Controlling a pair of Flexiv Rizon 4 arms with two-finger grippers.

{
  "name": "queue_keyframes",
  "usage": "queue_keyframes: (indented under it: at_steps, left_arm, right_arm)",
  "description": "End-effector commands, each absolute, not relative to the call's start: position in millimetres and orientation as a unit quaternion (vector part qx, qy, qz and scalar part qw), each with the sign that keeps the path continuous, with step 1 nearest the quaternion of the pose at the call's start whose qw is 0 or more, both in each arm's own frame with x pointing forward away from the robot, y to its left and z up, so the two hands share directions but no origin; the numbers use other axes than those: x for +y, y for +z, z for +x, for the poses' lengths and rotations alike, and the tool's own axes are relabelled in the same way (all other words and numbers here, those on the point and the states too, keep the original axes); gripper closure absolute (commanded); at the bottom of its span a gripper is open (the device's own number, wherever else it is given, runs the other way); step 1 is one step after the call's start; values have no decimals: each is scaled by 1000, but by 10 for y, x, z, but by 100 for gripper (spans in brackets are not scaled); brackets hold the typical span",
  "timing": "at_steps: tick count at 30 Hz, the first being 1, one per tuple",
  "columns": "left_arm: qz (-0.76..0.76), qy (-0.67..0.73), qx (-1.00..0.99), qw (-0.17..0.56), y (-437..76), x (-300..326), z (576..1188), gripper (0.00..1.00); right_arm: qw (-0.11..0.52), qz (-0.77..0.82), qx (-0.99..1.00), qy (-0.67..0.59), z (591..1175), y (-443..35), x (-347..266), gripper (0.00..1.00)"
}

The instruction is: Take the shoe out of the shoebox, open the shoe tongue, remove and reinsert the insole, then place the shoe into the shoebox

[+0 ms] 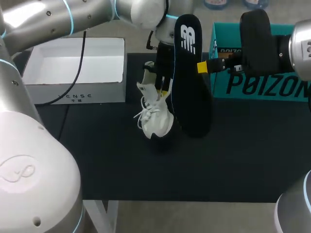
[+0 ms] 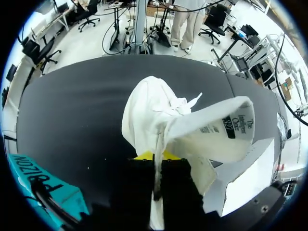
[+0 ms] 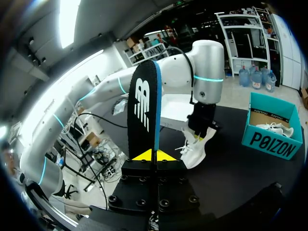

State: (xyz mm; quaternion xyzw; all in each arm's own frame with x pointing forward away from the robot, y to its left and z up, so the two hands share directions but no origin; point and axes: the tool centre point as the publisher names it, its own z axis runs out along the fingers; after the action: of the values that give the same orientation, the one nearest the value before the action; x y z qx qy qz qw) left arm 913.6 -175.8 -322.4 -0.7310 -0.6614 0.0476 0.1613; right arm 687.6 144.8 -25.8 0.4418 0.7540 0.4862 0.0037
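My left gripper [image 2: 150, 155] is in plain view above the white shoe [image 2: 154, 110], showing slivers of yellow. Its fingers are pinching a thin edge of the shoe's opening, hanging it toe-down over the black table [image 1: 233, 160]. I cannot tell whether the toe is touching. My right gripper [image 3: 154, 155] is clamping, nearly closed, on the black insole [image 3: 144, 108], holding it upright beside the shoe, near the teal shoebox [image 1: 252, 90].

Robotics lab, probably a test bench. Evidence:
- Two grey jointed arms with lit blue rings, the left arm [image 1: 48, 19] and the right arm [image 1: 301, 48], both over one black-topped table [image 1: 233, 160].
- A black cable [image 1: 83, 48] trails loose across an open white box [image 1: 73, 97].
- A teal box [image 1: 262, 90] sits toward the far edge.

The wrist views are too warped at the rim to judge more.
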Motion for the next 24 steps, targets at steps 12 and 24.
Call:
queue_keyframes:
  at_steps: [12, 24]
  left_arm:
    - [-715, 28, -676, 174, -3203, -1848, 8880, 100]
    - [-694, 33, -694, 187, -3297, -1829, 8751, 100]
  right_arm:
    - [3, 442, 753, 487, 6889, -274, 1464, 100]
    - [3, 442, 753, 487, 6889, -274, 1464, 100]
